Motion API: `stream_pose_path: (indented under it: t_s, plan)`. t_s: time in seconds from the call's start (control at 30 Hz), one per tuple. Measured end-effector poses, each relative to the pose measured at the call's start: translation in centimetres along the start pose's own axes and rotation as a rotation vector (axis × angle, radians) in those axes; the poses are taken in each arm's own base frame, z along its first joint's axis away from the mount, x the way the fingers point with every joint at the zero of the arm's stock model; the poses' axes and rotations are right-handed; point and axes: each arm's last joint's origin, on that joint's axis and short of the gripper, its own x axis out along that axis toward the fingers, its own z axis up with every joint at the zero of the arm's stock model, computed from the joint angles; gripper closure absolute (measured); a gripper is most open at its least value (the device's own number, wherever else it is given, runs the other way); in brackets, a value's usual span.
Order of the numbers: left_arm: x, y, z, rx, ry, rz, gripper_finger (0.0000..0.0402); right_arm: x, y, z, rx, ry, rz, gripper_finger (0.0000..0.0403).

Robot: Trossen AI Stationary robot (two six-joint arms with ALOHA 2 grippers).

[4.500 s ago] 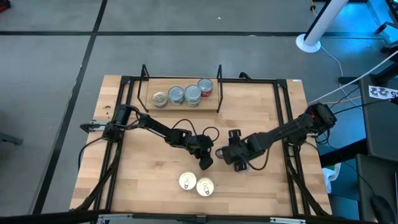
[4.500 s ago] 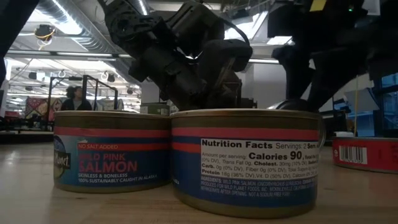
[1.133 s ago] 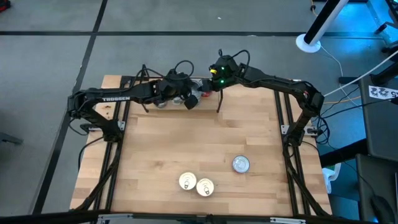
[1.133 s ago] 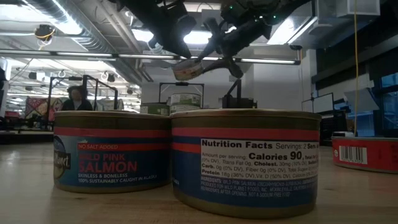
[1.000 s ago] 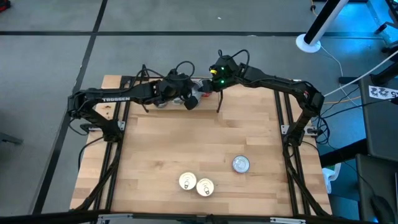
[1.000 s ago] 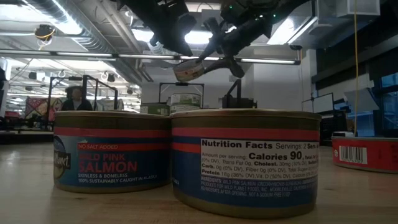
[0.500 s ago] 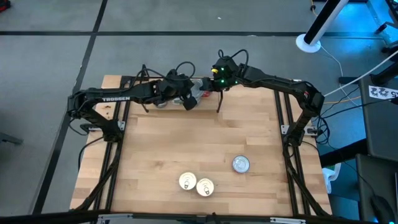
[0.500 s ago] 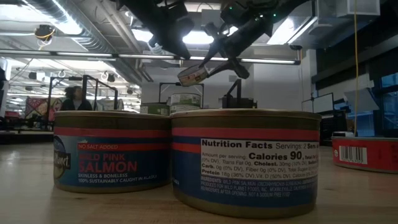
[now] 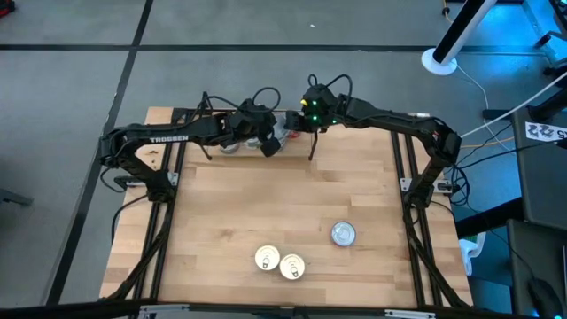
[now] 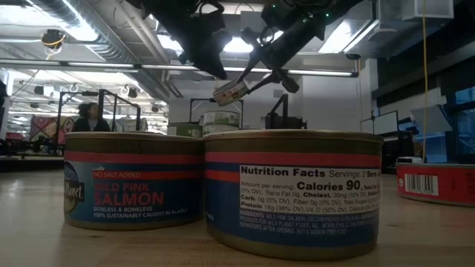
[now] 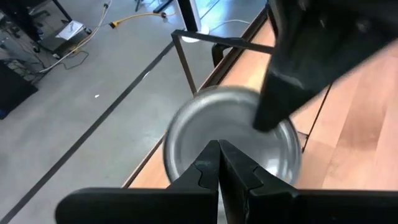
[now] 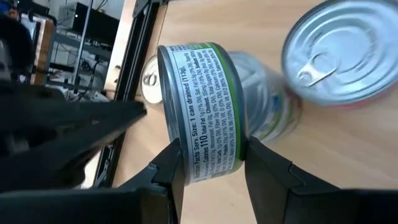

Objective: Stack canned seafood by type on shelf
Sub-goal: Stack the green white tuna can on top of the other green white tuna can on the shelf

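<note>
From where I stand, the left gripper (image 9: 266, 140) is up at the back of the table, over the shelf (image 9: 257, 151), with its two fingers pressed flat together and nothing between them. Just ahead of those closed tips hangs the round silver bottom of a tin, and a dark finger of the other arm crosses its face.

That tin is the green-labelled can (image 12: 202, 112), carried by the right gripper (image 9: 297, 124), whose jaws are clamped on its top and bottom faces at a middling width. It hangs tilted in the air above the shelf; in the low view it shows as a slanted can (image 10: 230, 91) well clear of the tins below. Past the jaws, under the held can, stand another green-labelled tin (image 12: 264, 99) and a silver-lidded tin with a red side (image 12: 345, 53).

Farther right and toward the near edge of the table, three more tins wait: two gold-lidded salmon cans (image 9: 279, 261) touching each other, and a silver-lidded one (image 9: 344, 234) apart from them.

I judge the step in hand to be placing this can onto its own kind. The next move calls for levelling the tilted can, centring it over the matching tin, lowering it, then opening the jaws. The left gripper sits close enough that a bump seems possible.
</note>
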Motion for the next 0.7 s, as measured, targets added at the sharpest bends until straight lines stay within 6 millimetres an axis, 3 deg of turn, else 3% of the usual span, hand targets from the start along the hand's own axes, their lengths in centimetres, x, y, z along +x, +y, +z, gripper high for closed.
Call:
stream_pose_path:
  t_s: [0.4,0.7]
  plan:
    - [0.2,-0.1,-0.1,0.007,0.005,-0.015,0.0401,0.7,0.0,-0.4,0.079,-0.026,-0.037,0.0274]
    - [2.3,-1.0,-1.2,0.066,0.065,-0.018,0.0401,0.8,0.1,-1.0,0.092,-0.025,-0.065,0.0274]
